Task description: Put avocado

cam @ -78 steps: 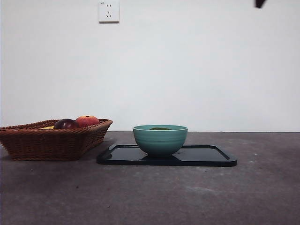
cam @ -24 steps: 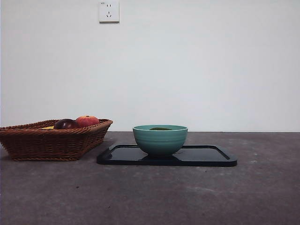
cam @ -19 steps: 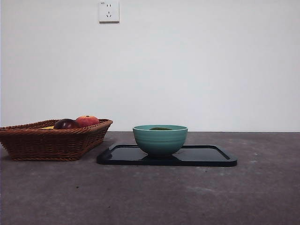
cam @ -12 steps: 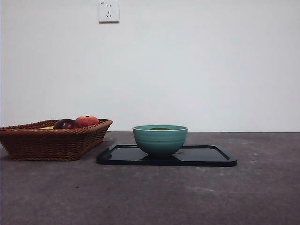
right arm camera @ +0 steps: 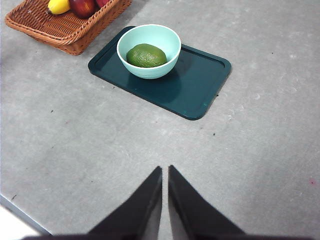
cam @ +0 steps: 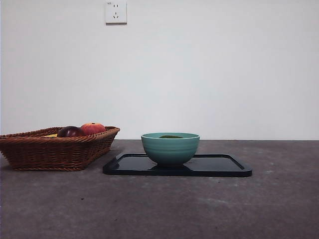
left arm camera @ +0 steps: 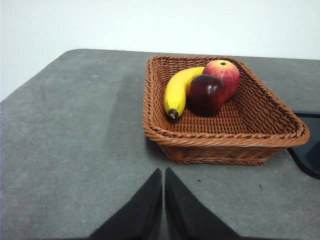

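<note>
The black arm tip seen earlier at the top right corner of the front view has left the picture; the objects have not shifted. The right gripper hangs high above bare table, jaws closed together and empty. The left gripper is likewise closed on nothing, near the basket. Farther off, the avocado lies inside the green bowl, which stands on the dark tray. The basket holds a banana, an apple and a dark red fruit.
</note>
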{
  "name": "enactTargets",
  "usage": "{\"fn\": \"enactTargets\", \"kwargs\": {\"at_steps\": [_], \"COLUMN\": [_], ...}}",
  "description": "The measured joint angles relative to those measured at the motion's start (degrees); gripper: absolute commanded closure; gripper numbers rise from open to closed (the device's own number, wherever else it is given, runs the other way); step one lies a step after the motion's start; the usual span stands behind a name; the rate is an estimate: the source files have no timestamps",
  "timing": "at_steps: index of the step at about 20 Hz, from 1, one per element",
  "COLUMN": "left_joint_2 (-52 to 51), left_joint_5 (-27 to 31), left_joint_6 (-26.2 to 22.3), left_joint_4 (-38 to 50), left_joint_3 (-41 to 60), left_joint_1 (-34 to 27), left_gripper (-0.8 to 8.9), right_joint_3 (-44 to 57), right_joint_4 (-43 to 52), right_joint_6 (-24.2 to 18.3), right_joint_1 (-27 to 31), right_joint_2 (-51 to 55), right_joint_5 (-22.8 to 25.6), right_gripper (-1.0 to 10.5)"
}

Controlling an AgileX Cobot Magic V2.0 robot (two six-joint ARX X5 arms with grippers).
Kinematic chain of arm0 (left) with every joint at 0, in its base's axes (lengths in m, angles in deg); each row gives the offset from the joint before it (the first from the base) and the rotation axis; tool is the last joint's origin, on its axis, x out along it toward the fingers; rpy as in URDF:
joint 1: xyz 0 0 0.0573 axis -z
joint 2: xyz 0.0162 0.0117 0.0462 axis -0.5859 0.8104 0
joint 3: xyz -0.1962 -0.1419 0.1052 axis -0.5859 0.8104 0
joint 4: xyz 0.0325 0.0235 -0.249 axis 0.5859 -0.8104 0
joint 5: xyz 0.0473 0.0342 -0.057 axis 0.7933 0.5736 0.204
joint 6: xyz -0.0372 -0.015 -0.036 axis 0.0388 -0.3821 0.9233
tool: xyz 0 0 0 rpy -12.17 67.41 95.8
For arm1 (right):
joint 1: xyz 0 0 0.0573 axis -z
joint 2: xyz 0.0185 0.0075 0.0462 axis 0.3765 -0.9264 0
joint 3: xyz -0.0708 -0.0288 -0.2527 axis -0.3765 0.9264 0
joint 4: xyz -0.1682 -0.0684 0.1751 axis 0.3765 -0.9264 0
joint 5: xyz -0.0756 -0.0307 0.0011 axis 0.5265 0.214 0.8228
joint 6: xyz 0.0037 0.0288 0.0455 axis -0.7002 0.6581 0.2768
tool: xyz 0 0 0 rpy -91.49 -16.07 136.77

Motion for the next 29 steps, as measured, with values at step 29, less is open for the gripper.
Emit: {"fn": "enactTargets", "kwargs": {"at_steps": [29], "left_joint_2": [0.0], "left_joint_5": [0.0], "left_joint_6": [0.0], "left_joint_4": [0.0], "left_joint_3": [0.0], "left_joint_1": [0.0], "left_gripper": [8.05], "right_joint_3": [49.6], "right_joint_4": [52.2], "right_joint_6": [-10.5], "right_joint_1": [38.8], "right_joint_2": [27.2], "right_joint_5": [4.0], "right_gripper": [9.3]}}
